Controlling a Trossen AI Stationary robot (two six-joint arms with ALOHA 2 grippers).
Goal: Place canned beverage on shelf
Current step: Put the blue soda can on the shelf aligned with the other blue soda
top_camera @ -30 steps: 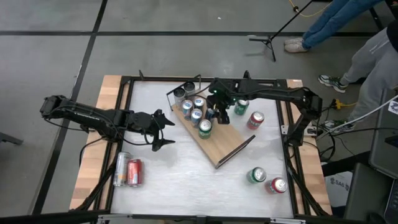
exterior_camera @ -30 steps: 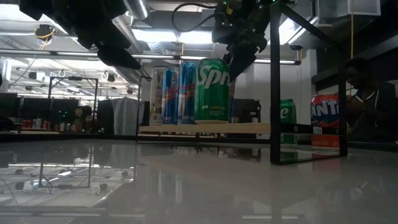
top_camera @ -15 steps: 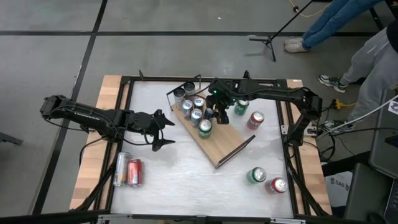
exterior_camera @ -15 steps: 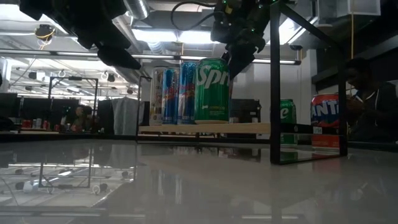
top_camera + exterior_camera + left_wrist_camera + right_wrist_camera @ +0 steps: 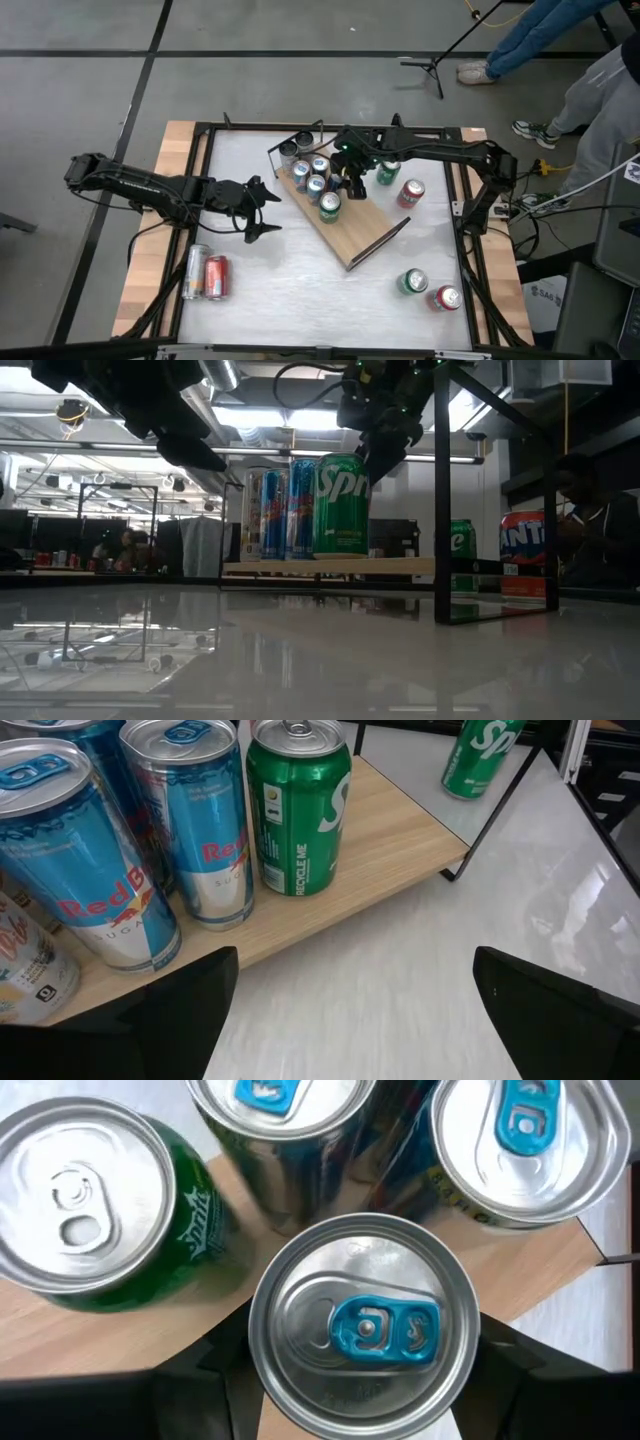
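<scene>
The shelf [image 5: 362, 232], a light wooden board with black end rails, lies aslant on the white table. Several cans stand at its far-left end, the green Sprite can [image 5: 328, 207] nearest the bare part. My right gripper [image 5: 350, 187] hangs over these cans, shut on a silver can with a blue tab [image 5: 365, 1325]. In the low view that can is hidden behind the Sprite can [image 5: 341, 505]. My left gripper [image 5: 265, 210] waits open to the left of the shelf, touching nothing. My right gripper pinches the blue-tab can's side just below its rim [image 5: 262, 1365], one finger [image 5: 205, 1375] on each side. The fingers slant down from above. The can is upright among the other cans. Its bottom is hidden, so whether it stands on the board cannot be told.
A green can [image 5: 388, 172] and a red can [image 5: 410, 193] lie right of the shelf. Two more cans [image 5: 428, 290] sit near the right front corner, and a silver and a red can [image 5: 205, 273] lie at the left front. People stand beyond the table's far right.
</scene>
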